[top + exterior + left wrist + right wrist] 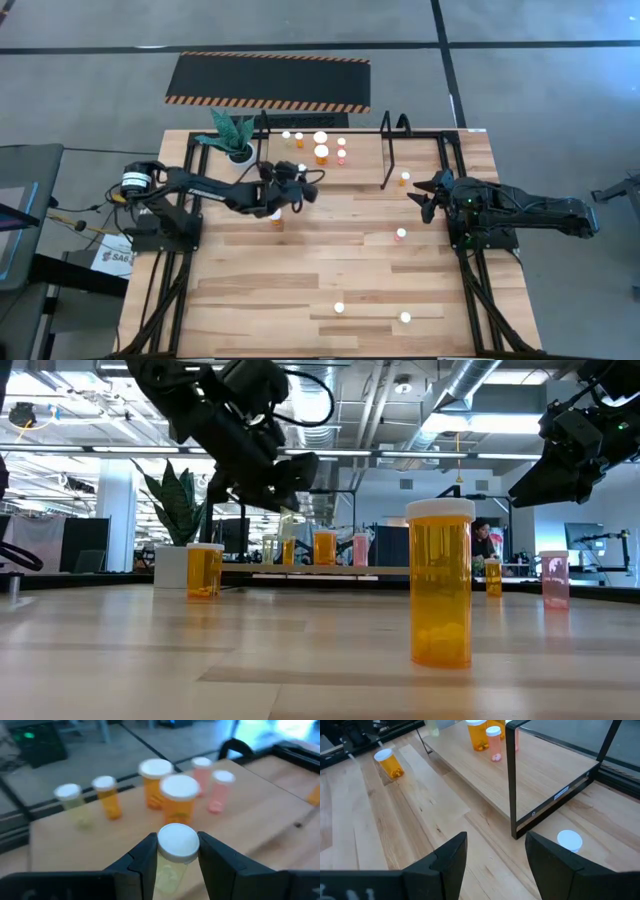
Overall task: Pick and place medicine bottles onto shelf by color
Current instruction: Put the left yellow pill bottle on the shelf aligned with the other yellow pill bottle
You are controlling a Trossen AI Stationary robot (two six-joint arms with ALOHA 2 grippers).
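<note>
The job reads as roughly half done. Six medicine bottles already stand on the shelf (350,170), the light wooden board between black hoop uprights at the far side of the counter (250,300): in the left wrist view a pale yellow bottle (70,800) and a small orange bottle (106,795) stand at one end, two large orange bottles (175,797) in the middle, and two pink bottles (220,790) beyond them, so like colours sit together. The left claw (176,862) is closed on the white cap of a pale yellow bottle (175,855) and holds it in the air just short of the shelf, facing that row; by colour I would expect it to belong beside the yellow one. The right claw (496,857) hangs open and empty above the counter near the shelf's right upright, with a white-capped bottle (569,841) standing just beside that upright. Still loose on the counter are an orange bottle (276,219) below the left arm, a pink bottle (401,235), and two bottles (372,313) near the front edge.
</note>
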